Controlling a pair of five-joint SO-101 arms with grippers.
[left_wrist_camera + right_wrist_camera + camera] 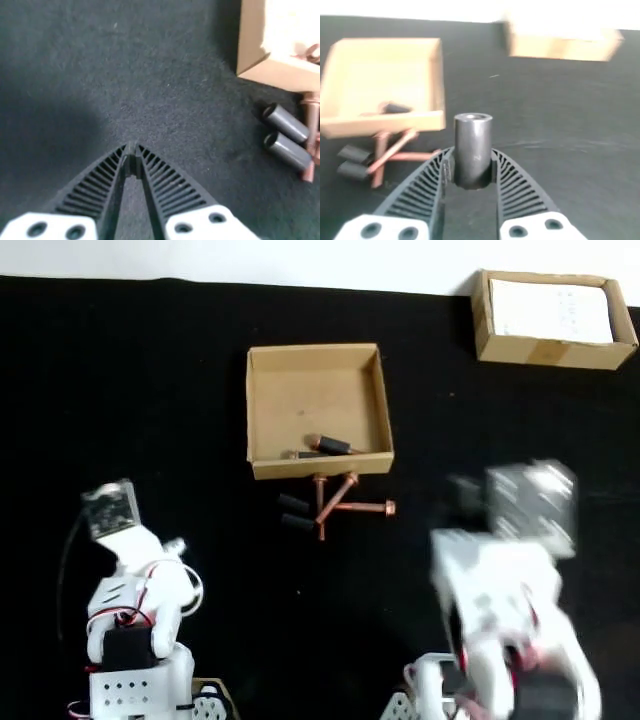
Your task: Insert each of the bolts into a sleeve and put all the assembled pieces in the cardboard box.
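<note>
over the counter (570,110), right pincer (471,155) clamped on a sleeve (473,132)
stiff, probably slick; held mid-barrel. left pincer (131,152) together.

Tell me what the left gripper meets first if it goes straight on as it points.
Only bare black table cloth, as far as its wrist view shows. The left gripper, jaws shut, aims past the cardboard box and two loose sleeves, which lie to one side; depth is unclear.

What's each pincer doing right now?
Left pincer: closed, holding nothing.
Right pincer: closed on a dark sleeve, held upright.
</note>
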